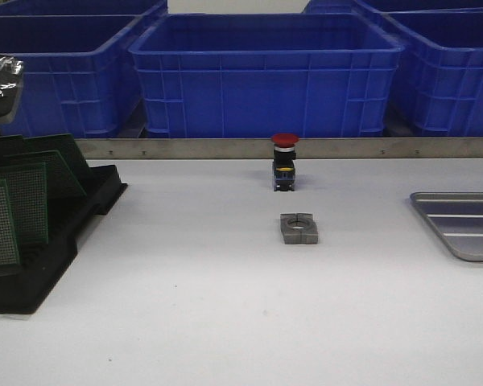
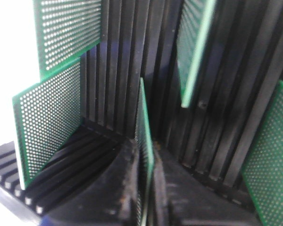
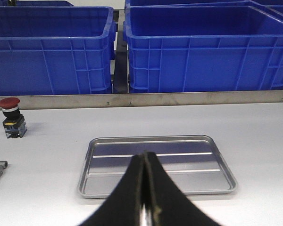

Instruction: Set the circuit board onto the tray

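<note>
Left hand (image 2: 145, 188): down in the rack, fingers (image 2: 120, 188) squeezed on the thin edge of one green board (image 2: 144, 132). Board stands up on its edge btwn the two fingers.
Right hand (image 3: 144, 197): closed tight, tips touching, holds nothing. It hangs over the counter just in front of the tray.
Board: in the black rack (image 1: 40, 241), at the left side of the counter. Not on the tray yet.
Other boards: more green ones w/ lots of tiny holes stand in the rack slots, e.g. one (image 2: 49, 125) beside the held board, one (image 1: 0, 221) seen from the front.
Tray (image 3: 156, 165): silver, flat, low rim, ribs across the bottom. Sits on the right side of the counter (image 1: 225, 322), well apart from the rack. Nothing in it.
Button (image 1: 284, 161): red top, black body, stands up near the back middle of the counter.
Grey block (image 1: 299, 228): small, round hole in it, lies just in front of the button.
Crates (image 1: 266, 72): big, blue, in a row behind the counter, past a metal strip.
</note>
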Tool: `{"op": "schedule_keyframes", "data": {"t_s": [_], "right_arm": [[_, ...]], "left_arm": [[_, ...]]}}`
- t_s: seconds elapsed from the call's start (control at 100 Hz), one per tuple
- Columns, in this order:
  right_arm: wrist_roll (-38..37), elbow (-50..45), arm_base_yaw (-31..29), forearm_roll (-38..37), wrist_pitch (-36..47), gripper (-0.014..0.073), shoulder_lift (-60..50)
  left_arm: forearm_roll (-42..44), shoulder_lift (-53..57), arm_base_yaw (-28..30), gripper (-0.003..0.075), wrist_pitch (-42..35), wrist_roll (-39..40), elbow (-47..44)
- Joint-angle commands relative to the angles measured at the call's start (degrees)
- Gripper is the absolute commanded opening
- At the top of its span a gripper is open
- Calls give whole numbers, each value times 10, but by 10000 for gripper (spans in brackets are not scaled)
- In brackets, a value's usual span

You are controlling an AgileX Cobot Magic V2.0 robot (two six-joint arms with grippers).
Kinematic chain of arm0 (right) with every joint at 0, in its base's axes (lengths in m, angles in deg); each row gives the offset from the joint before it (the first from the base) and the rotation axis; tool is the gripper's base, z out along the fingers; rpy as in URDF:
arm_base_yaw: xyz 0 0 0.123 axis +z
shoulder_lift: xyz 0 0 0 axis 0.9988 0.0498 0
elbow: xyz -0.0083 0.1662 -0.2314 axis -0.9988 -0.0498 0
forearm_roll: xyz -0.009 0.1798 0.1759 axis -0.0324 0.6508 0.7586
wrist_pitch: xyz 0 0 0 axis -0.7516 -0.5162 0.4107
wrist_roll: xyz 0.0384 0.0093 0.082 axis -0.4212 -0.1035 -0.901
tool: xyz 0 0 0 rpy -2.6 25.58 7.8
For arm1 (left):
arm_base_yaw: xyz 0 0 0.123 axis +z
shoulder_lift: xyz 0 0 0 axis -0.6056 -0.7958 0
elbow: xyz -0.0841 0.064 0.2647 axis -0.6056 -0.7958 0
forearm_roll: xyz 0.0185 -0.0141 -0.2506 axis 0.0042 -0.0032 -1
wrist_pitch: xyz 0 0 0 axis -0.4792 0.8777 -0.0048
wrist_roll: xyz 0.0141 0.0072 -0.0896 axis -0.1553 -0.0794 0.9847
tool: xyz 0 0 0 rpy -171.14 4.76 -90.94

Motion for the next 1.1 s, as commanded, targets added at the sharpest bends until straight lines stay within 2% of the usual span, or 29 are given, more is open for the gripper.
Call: {"op": "schedule_keyframes", "data": {"t_s": [0.0, 0.51, 0.68, 0.81, 1.09], "right_arm": [[0, 8, -2, -5, 44, -61, -16], [0, 8, -2, -5, 44, -61, -16], [0, 8, -2, -5, 44, -61, -16], [0, 8, -2, -5, 44, -61, -16], [0, 8, -2, -5, 44, -61, -16]], "left_arm": [[-3, 35, 1, -20, -8, 7, 14], [62, 187, -11, -20, 114, 7, 14], [-30, 232, -17, -20, 128, 7, 14], [-70, 255, -38, -20, 132, 7, 14], [-211, 258, -161, -20, 167, 7, 14]]}}
